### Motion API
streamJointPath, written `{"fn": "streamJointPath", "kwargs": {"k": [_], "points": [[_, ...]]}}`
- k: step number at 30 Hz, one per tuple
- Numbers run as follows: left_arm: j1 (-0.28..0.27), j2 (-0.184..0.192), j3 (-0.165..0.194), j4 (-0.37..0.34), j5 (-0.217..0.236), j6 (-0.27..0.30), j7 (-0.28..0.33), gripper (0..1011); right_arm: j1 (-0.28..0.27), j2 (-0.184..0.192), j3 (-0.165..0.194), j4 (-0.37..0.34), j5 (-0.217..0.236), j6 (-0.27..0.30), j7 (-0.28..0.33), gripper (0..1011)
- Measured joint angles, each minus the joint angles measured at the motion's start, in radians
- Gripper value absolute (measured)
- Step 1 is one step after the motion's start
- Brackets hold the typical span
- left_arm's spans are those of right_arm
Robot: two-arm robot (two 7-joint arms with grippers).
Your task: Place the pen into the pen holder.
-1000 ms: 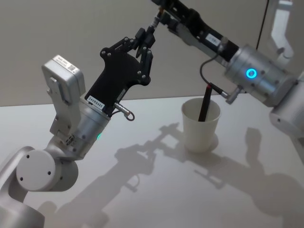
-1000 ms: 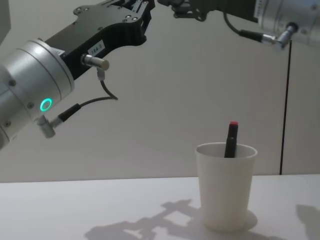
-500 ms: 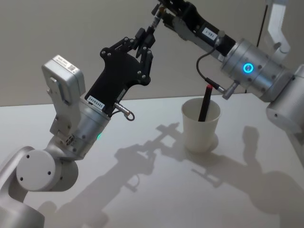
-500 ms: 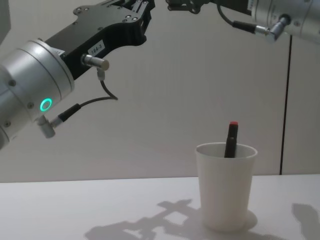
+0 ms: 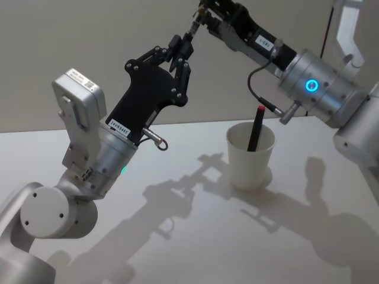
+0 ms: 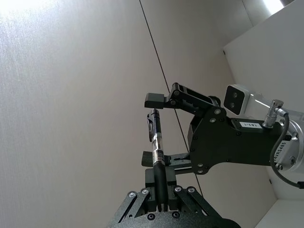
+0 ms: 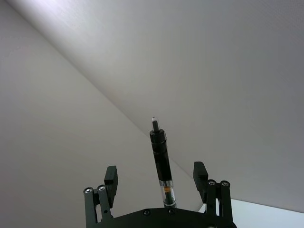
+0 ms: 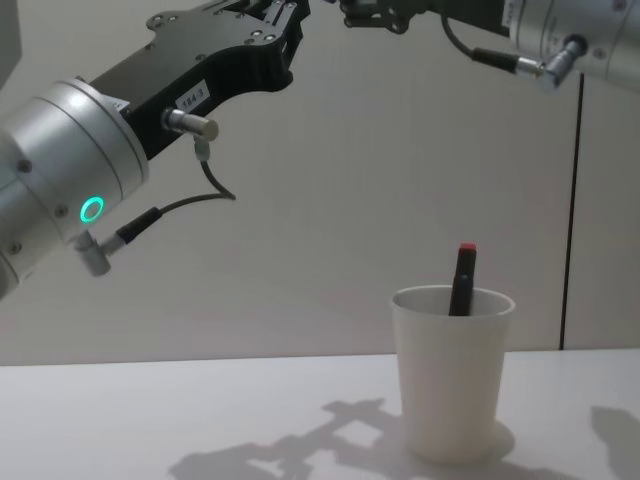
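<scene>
High above the table, my left gripper (image 5: 182,47) (image 6: 161,199) (image 8: 285,10) is shut on the lower end of a slim black pen (image 5: 192,28) (image 6: 156,147) that points upward. My right gripper (image 5: 204,9) (image 7: 154,171) (image 8: 370,12) is open around the pen's (image 7: 161,161) upper end, and its fingers (image 7: 110,176) stand clear on both sides. The pen holder (image 5: 250,160) (image 8: 450,380), a white paper cup, stands upright on the table below and to the right. A black pen with a red tip (image 5: 254,130) (image 8: 462,280) leans inside it.
The white table (image 5: 195,248) is bare around the cup apart from the arms' shadows. A plain wall (image 8: 330,200) closes the back. My left arm's silver elbow (image 5: 53,219) sits low at the near left, and my right forearm (image 5: 314,89) hangs over the cup's right side.
My right arm has shifted slightly around the pen's upper end, its gripper still open. The left gripper, the held pen and the cup have not moved.
</scene>
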Motion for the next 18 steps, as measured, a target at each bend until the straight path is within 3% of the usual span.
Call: {"fn": "streamJointPath", "kwargs": {"k": [18], "points": [[0.0, 0.0, 0.0, 0.0, 0.0, 0.0, 0.0, 131, 0.007, 0.007, -0.016, 0.007, -0.012, -0.024, 0.001, 1002]]}}
